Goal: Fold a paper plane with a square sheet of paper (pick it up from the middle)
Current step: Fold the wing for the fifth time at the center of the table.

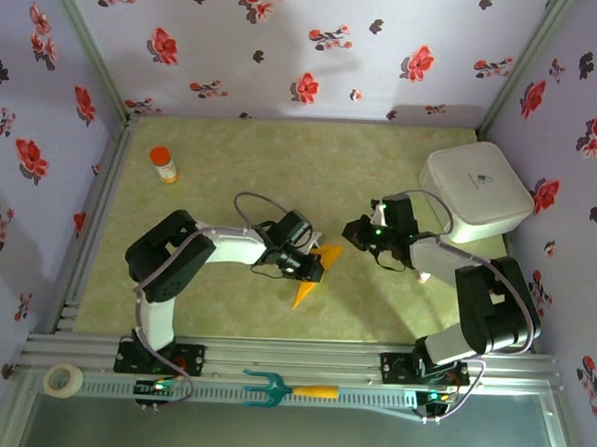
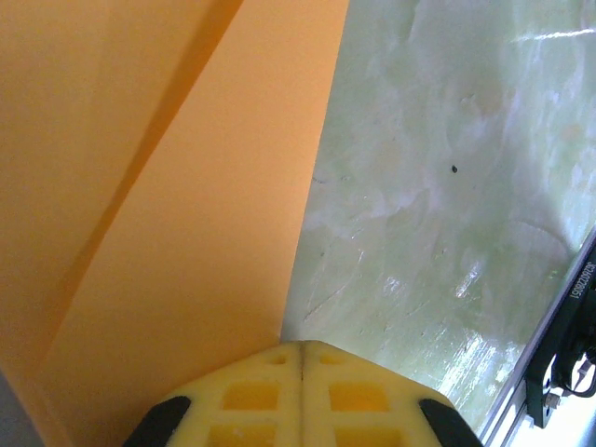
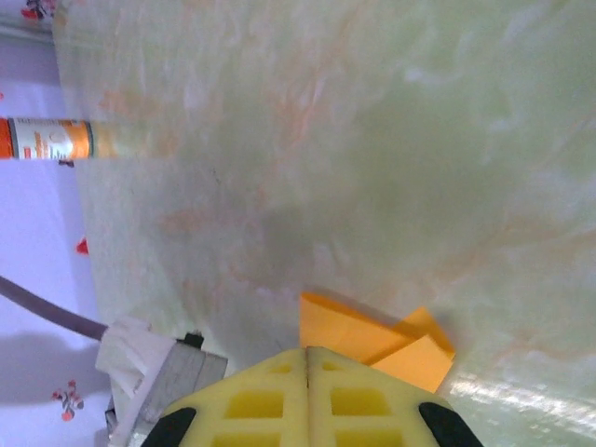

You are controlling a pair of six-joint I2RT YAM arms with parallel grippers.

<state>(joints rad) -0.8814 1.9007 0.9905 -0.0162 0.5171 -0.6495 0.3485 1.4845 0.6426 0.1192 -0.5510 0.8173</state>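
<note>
No text can be read; the bottle (image 3: 51, 138) label is blurred

Orange-capped bottle (image 1: 163, 164) upright on the green worktop (image 1: 282, 163), well left of the left gripper (image 1: 315, 271). White box (image 1: 475, 193) just right of the right gripper (image 1: 351, 232). Teal fork (image 1: 270, 388) and tape roll (image 1: 65, 380) lie nearer, on the metal rail (image 1: 371, 363).

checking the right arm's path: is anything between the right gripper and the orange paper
Nothing in the way: the top view shows a short strip of bare green table between the right gripper and the orange paper.
</note>
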